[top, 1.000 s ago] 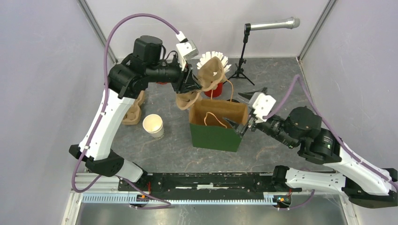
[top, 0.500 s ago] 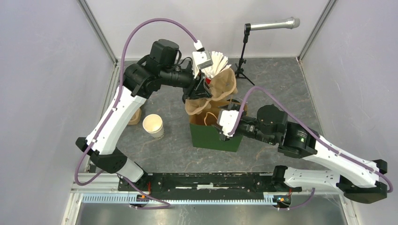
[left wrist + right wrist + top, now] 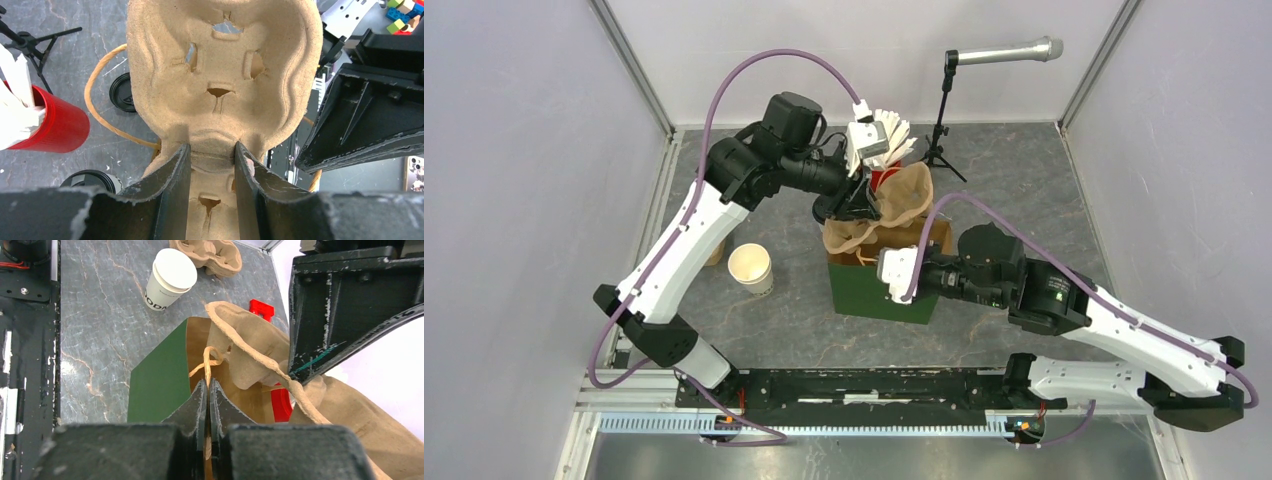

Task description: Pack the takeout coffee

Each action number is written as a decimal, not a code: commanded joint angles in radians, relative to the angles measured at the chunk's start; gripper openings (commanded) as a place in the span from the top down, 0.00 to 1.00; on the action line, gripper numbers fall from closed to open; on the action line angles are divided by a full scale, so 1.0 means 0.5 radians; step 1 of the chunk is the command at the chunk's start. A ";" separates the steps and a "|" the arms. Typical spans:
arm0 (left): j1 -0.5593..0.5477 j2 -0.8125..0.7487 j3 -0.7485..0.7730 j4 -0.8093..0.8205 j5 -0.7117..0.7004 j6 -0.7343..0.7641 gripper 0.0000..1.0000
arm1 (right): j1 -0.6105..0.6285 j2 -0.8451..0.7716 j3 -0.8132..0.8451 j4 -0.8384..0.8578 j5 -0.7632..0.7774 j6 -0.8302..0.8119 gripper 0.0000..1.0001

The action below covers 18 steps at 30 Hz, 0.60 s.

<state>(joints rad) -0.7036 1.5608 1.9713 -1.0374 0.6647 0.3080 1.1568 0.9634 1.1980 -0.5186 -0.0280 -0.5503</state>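
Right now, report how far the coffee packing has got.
Done: the bag stands open, its handle pinched by the right gripper. In hand: the left gripper holds a carrier at the bag's mouth. Left: a cup stands lidless on the table, a lid lies loose, neither in the carrier.

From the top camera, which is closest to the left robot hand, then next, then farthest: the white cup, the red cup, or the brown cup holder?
1. Brown cup holder: in the middle, gripped by the left gripper.
2. Red cup: just behind it, at the back.
3. White cup: off to the left, nearer the front.
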 commanded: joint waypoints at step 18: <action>-0.165 0.042 -0.120 -0.010 0.016 0.376 0.71 | 0.009 -0.131 -0.085 -0.069 -0.218 -0.091 1.00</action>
<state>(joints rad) -0.7601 1.5650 1.9060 -1.0492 0.6632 0.4320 1.1568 0.9154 1.1755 -0.5472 -0.0959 -0.5743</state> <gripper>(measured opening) 0.410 0.012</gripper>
